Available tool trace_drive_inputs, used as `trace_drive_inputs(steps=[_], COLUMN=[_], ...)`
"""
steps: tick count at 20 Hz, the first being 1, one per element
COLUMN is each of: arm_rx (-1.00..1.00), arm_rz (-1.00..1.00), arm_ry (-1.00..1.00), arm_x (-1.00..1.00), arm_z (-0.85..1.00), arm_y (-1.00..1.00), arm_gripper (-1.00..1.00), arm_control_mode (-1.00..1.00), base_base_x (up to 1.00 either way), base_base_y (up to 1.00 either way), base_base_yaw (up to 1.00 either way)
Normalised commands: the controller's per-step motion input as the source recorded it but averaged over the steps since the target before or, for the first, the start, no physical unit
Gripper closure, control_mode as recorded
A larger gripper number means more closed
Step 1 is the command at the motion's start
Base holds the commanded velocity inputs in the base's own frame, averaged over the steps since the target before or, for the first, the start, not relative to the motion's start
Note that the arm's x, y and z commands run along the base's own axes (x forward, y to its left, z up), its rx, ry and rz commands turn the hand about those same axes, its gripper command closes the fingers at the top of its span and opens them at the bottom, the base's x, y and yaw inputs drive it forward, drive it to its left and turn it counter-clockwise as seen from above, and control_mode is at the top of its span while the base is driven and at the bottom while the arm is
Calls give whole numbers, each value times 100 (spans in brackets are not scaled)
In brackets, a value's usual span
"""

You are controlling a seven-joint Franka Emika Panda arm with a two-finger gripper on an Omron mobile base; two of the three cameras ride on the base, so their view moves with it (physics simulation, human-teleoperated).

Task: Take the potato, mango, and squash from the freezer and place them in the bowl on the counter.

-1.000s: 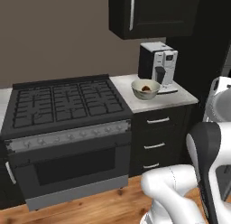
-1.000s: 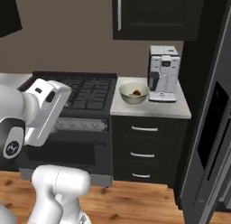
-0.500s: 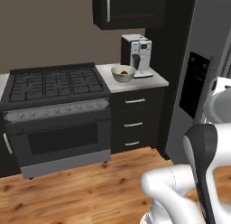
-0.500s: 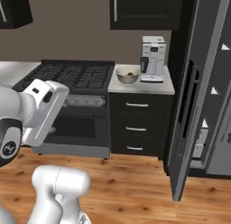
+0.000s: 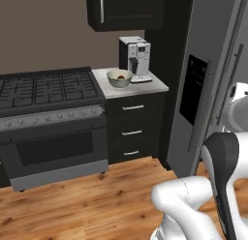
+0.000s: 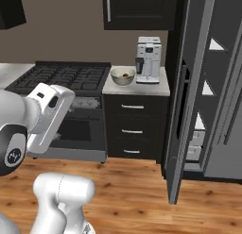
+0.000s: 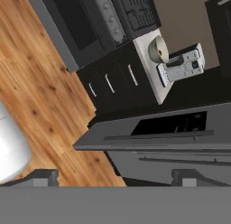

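A tall grey freezer (image 6: 208, 87) with a thick grey door (image 6: 182, 110) swung open stands ahead of the pincer (image 7: 113, 178), whose two dark tips sit well apart at the bottom of the hand view with nothing between them, so it reads as spread and empty. One black gas stove (image 5: 46, 89) lies far beyond the pincer and to the side, past the one light grey-white stone table (image 5: 145, 87) over three black drawers (image 6: 134, 131) with silver bar handles. On that table, well apart from the pincer, one white and silver coffee machine (image 6: 149, 59) stands just beside the one round, deep, cream-white bowl (image 6: 123, 76). Inside the bowl is a small dark-and-reddish shape, too small to name; it may be one of the fruits already delivered. Several white shelves (image 6: 208, 89) and pale drawers (image 6: 194, 146) show inside the freezer, but no potato, mango or squash can be made out on them from here. By judgement, a frozen mango would be hard, light and slick, best taken across its narrow middle with a firm squeeze; a squash would be heavier and is best gripped at its slimmer part; the bowl looks breakable, so drops should be gentle.
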Motion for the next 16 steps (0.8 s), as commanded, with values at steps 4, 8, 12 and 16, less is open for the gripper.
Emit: trace_drive_inputs(steps=[4, 8, 12, 16], arm_rx=[0, 0, 0, 0], arm_rz=[0, 0, 0, 0], arm_ry=[0, 0, 0, 0], arm_x=[0, 0, 0, 0], arm_z=[0, 0, 0, 0], arm_y=[0, 0, 0, 0], arm_gripper=[-100, -100, -100, -100], arm_control_mode=[100, 100, 100, 100], base_base_x=[34, 77, 15, 25], base_base_y=[-94, -67, -78, -82], base_base_yaw=[4, -36, -70, -65])
